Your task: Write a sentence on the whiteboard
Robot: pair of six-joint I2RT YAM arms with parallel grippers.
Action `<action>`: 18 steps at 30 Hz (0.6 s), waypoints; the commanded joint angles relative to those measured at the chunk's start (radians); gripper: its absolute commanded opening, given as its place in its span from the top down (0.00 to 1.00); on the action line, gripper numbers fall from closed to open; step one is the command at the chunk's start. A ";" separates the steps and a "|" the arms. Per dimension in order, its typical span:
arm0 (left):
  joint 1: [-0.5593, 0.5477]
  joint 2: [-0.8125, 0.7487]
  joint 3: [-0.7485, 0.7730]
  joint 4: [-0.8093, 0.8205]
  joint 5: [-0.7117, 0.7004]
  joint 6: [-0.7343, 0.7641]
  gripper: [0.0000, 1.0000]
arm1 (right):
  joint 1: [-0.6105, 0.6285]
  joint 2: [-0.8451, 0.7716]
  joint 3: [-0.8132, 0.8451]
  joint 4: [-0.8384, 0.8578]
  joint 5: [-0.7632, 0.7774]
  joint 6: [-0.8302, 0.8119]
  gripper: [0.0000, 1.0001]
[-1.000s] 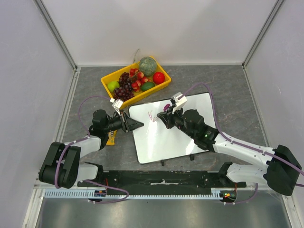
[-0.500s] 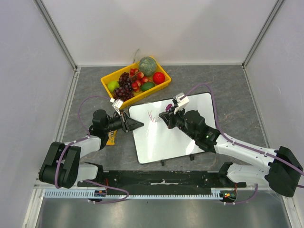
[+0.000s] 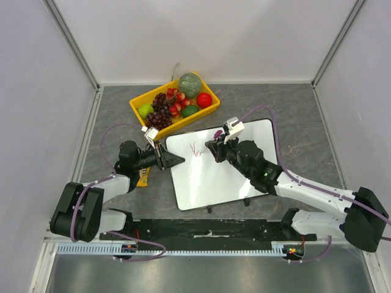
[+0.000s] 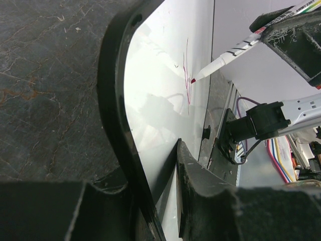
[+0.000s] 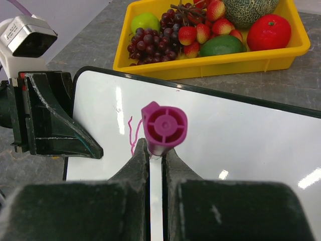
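The whiteboard (image 3: 211,180) is tilted up above the grey table, with two black clips on its near edge. My left gripper (image 3: 175,160) is shut on the board's left rim, which shows between its jaws in the left wrist view (image 4: 160,175). My right gripper (image 3: 214,147) is shut on a magenta marker (image 5: 164,128) and holds it tip-down on the board's upper left. The marker (image 4: 235,47) touches the board (image 4: 160,105) at a few thin magenta strokes (image 4: 186,80). These strokes (image 5: 132,135) also show in the right wrist view.
A yellow tray (image 3: 137,104) of fruit, with grapes, strawberries, a melon and apples, stands just behind the board (image 5: 210,68). A small yellow object (image 3: 143,177) lies under my left arm. Grey walls close in the table on three sides.
My right gripper has shifted slightly over the board's upper left with the marker, and the magenta strokes have grown a little. The left arm has not moved.
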 commanded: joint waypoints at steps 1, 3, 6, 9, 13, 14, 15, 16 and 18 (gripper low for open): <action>-0.018 0.020 -0.013 -0.070 -0.043 0.187 0.98 | -0.010 0.034 0.049 0.004 0.054 -0.034 1.00; -0.018 0.020 -0.013 -0.070 -0.043 0.187 0.98 | -0.008 0.045 0.057 0.012 0.038 -0.034 1.00; -0.018 0.020 -0.013 -0.071 -0.043 0.187 0.98 | -0.010 0.058 0.062 0.015 0.020 -0.028 1.00; -0.018 0.020 -0.013 -0.071 -0.043 0.187 0.98 | -0.008 0.063 0.065 0.015 -0.004 -0.026 1.00; -0.018 0.022 -0.013 -0.071 -0.041 0.188 0.98 | -0.010 0.036 0.056 0.013 -0.020 -0.020 1.00; -0.018 0.022 -0.013 -0.071 -0.043 0.187 0.98 | -0.010 0.023 0.053 0.013 -0.021 -0.020 1.00; -0.018 0.020 -0.013 -0.070 -0.043 0.187 0.98 | -0.010 0.016 0.050 0.013 -0.021 -0.017 1.00; -0.018 0.022 -0.013 -0.070 -0.043 0.187 0.98 | -0.012 0.002 0.046 0.016 -0.023 -0.014 1.00; -0.018 0.022 -0.013 -0.071 -0.043 0.187 0.98 | -0.016 -0.015 0.040 0.021 -0.032 -0.006 1.00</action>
